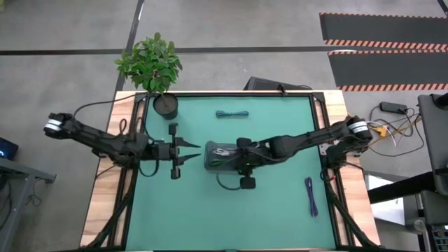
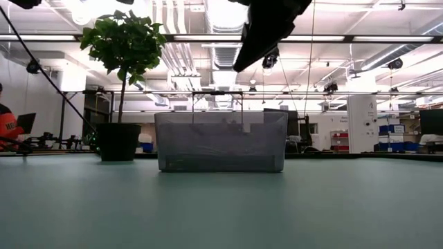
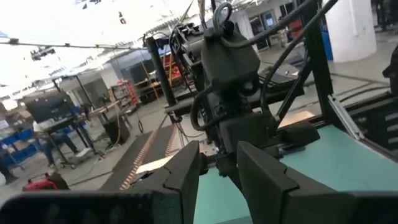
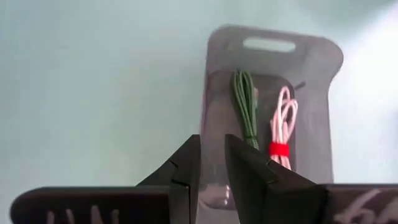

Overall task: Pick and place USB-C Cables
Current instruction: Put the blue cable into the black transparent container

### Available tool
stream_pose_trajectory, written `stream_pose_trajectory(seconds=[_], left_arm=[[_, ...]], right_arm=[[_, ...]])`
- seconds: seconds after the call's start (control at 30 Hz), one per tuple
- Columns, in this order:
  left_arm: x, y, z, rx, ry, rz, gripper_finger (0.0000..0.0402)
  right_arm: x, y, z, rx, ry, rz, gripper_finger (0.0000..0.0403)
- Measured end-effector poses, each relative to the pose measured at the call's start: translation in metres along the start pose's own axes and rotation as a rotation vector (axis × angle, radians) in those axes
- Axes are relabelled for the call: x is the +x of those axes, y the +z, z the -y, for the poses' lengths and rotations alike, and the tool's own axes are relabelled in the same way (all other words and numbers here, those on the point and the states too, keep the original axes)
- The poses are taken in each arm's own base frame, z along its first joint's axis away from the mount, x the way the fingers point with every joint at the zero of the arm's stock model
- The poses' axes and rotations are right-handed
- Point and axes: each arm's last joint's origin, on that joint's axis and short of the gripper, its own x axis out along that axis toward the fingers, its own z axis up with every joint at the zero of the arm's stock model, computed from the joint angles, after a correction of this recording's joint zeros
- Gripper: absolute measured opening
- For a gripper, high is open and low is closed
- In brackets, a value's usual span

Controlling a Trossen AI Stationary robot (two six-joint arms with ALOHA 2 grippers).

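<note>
A translucent grey bin (image 1: 213, 162) stands in the middle of the green mat, also seen in the low view (image 2: 221, 142). Inside it, in the right wrist view, a green cable bundle (image 4: 245, 109) and a white cable bundle with a red band (image 4: 283, 134) lie on the bin's floor (image 4: 311, 93). A dark teal bundle (image 1: 232, 114) lies on the mat toward the far edge. A purple-blue bundle (image 1: 311, 196) lies near the right edge. My right gripper (image 1: 227, 152) (image 4: 212, 155) hovers above the bin, open by a narrow gap and empty. My left gripper (image 1: 192, 150) (image 3: 219, 168) waits open, left of the bin.
A potted plant (image 1: 157, 70) (image 2: 121, 90) stands at the mat's far left corner. Bare mat (image 1: 175, 210) lies on the near side of the bin. The two grippers face each other closely across the bin. A person in orange (image 2: 5, 124) sits in the room beyond the table.
</note>
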Motion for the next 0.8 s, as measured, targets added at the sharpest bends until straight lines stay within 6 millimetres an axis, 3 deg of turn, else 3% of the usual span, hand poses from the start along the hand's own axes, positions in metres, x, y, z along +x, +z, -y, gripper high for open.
stream_pose_trajectory(seconds=[0.3,0.8], left_arm=[[0.013,-0.006,0.007,-0.032,0.001,0.006,0.0094],[0.016,-0.007,0.008,-0.131,0.005,0.02,0.0094]], right_arm=[[-0.009,-0.039,0.002,-0.011,0.011,0.195,0.0063],[-0.025,-0.104,0.007,-0.005,0.019,0.469,0.0054]])
